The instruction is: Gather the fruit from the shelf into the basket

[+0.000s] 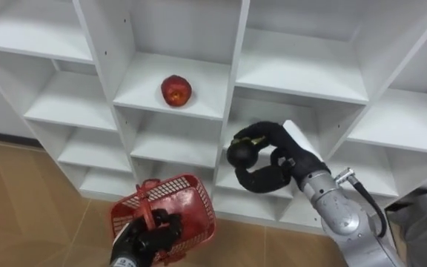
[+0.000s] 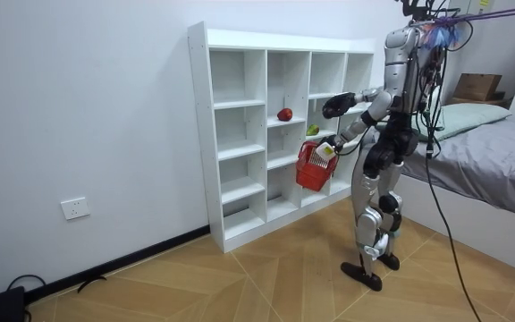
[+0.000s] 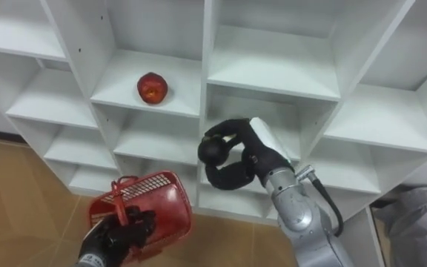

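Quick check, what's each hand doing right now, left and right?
Left hand: closed on the red basket by its handle.
Right hand: fingers curled, holding a green pear, raised in front of the white shelf.

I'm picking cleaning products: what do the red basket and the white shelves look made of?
Basket: most likely red plastic, going by its moulded lattice walls and slight sheen. Shelf unit: probably laminated board with a smooth white finish. It has flat, square-edged panels with small holes in the uprights, and the core is hidden.
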Motion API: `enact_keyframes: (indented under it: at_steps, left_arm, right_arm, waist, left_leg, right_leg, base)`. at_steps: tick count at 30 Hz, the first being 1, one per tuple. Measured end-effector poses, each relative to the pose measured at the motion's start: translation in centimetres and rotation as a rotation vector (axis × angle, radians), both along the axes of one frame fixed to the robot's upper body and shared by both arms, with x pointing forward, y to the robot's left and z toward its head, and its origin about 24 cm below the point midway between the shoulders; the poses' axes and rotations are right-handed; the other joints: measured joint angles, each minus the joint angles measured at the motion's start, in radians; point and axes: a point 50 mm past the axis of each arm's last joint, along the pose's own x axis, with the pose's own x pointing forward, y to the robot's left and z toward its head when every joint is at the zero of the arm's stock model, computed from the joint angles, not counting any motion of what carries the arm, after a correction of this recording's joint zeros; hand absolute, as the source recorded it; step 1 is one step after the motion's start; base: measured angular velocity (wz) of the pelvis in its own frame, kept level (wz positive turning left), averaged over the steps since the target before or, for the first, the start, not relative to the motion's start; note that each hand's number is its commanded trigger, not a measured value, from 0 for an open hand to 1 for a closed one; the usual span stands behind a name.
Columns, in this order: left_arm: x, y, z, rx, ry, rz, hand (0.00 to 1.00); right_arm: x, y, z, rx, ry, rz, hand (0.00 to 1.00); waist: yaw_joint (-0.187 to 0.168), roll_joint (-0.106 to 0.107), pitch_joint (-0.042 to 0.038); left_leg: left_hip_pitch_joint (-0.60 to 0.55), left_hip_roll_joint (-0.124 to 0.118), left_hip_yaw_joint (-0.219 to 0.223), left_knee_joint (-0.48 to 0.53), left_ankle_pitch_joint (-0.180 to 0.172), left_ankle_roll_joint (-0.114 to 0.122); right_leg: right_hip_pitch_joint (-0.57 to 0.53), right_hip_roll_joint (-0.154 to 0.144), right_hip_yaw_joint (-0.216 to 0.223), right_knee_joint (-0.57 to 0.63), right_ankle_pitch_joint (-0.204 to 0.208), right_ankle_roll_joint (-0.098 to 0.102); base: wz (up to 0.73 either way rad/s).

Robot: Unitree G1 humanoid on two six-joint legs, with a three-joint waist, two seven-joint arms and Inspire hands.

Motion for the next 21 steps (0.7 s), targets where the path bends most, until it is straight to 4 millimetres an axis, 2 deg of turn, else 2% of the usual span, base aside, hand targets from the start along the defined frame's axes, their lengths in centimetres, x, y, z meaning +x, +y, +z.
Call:
enact_keyframes:
  at_steps: [2, 8, 14, 21]
  left_arm:
    - [0.0, -0.3, 0.0, 0.0, 0.001, -0.017, 1.0]
    - [0.3, -0.8, 0.5, -0.02, -0.033, -0.055, 1.0]
    - [0.6, -1.3, 0.9, -0.039, -0.063, -0.086, 1.0]
    - [0.7, -1.6, 1.0, -0.043, -0.069, -0.109, 1.0]
  right_arm:
    - [-0.5, 0.6, -0.5, -0.001, 0.025, 0.027, 1.0]
    - [-2.1, 1.8, -2.1, 0.006, 0.132, 0.092, 1.0]
    - [-2.5, 2.4, -2.5, -0.002, 0.161, 0.123, 1.0]
    - [-3.0, 3.4, -2.9, -0.008, 0.177, 0.168, 1.0]
  waist:
    - [0.0, 0.004, -0.0025]
    - [0.004, 0.001, -0.0017]
    - [0.027, -0.008, 0.0035]
    - [0.052, -0.005, 0.006]
  left_leg:
    - [0.0, 0.0, 0.0, 0.001, 0.0, 0.0]
    - [-0.002, -0.001, 0.0, 0.002, 0.0, 0.0]
    - [-0.008, 0.0, 0.0, 0.006, 0.0, 0.0]
    - [-0.016, 0.0, 0.0, 0.011, 0.0, 0.0]
  right_leg:
    - [0.002, 0.0, -0.001, 0.0, 0.0, 0.0]
    - [0.002, -0.001, -0.003, -0.002, -0.001, 0.001]
    - [0.002, -0.001, -0.012, -0.006, -0.001, 0.001]
    - [-0.003, -0.002, -0.022, -0.01, -0.001, 0.001]
  base:
    - [0.0]
    - [0.0]
    - [0.02]
    - [0.05]
